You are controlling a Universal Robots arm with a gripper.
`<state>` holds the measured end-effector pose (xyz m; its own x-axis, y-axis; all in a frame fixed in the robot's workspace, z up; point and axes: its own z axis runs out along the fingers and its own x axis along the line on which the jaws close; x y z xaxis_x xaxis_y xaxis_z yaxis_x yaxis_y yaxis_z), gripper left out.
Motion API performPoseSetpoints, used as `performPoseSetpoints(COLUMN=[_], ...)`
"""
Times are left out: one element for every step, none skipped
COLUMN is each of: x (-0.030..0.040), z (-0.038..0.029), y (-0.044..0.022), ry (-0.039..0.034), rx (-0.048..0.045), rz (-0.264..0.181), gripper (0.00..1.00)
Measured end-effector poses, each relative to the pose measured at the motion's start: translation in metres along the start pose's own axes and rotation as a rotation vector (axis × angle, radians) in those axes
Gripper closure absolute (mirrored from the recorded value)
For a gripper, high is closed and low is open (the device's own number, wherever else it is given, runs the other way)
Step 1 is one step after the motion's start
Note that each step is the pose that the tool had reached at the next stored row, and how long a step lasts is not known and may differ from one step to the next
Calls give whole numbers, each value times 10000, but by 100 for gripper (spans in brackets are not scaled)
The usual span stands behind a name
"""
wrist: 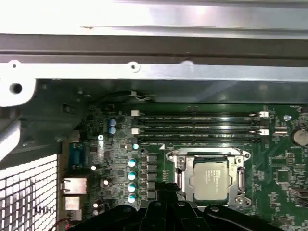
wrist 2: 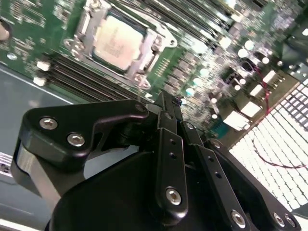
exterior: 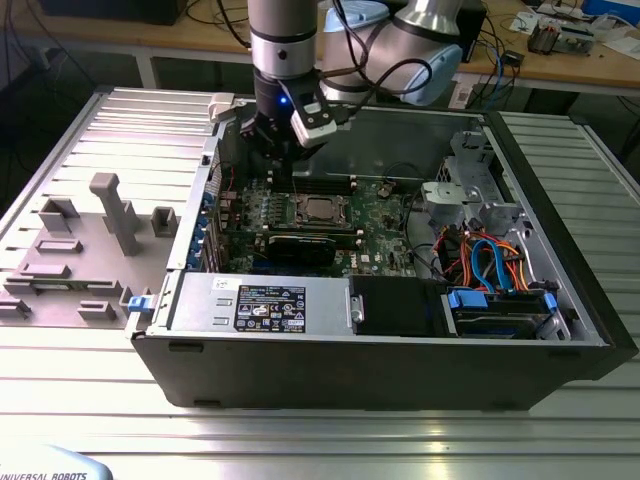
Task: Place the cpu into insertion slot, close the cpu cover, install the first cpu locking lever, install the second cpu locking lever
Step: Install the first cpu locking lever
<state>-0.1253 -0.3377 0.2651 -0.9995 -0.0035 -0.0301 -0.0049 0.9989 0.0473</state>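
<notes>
The cpu (wrist: 209,179) lies flat in the insertion slot (wrist: 207,155), in the middle of the green board inside the open computer case (exterior: 380,370) on the bench (exterior: 300,440). The cpu cover (wrist: 239,180) is folded down, and its frame lies over the chip's edges. I cannot tell whether the locking levers are latched.

The tool (wrist 2: 167,102) hangs above the board, a little to the far side and the exterior view's left of the socket. It touches nothing. Its fingers are drawn together with nothing seen between them.

The chip is probably light, stiff and fragile underneath, so it is best held by its edges. The cover looks thin and springy. The wire levers likely resist and slip, so a push near the free end suits them.
</notes>
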Motion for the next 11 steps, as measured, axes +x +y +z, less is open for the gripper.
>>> performPoseSetpoints(x=[25, 35, 43, 44, 44, 45, 44, 44, 44, 44, 45], z=[5, 9, 14, 18, 22, 26, 31, 36, 42, 45, 48], y=[9, 20, 34, 51, 73, 95, 122, 149, 185, 203, 213], ry=[1, 2, 1, 1, 2, 2, 1, 1, 1, 2, 2], rx=[1, 2, 0, 0, 0, 1, -1, -2, -2, -1, 1], rz=[1, 1, 0, -1, 0, 0, 1, 0, 0, -1, 1], gripper=[89, 89, 89, 89, 89, 89, 89, 89, 89, 89, 89])
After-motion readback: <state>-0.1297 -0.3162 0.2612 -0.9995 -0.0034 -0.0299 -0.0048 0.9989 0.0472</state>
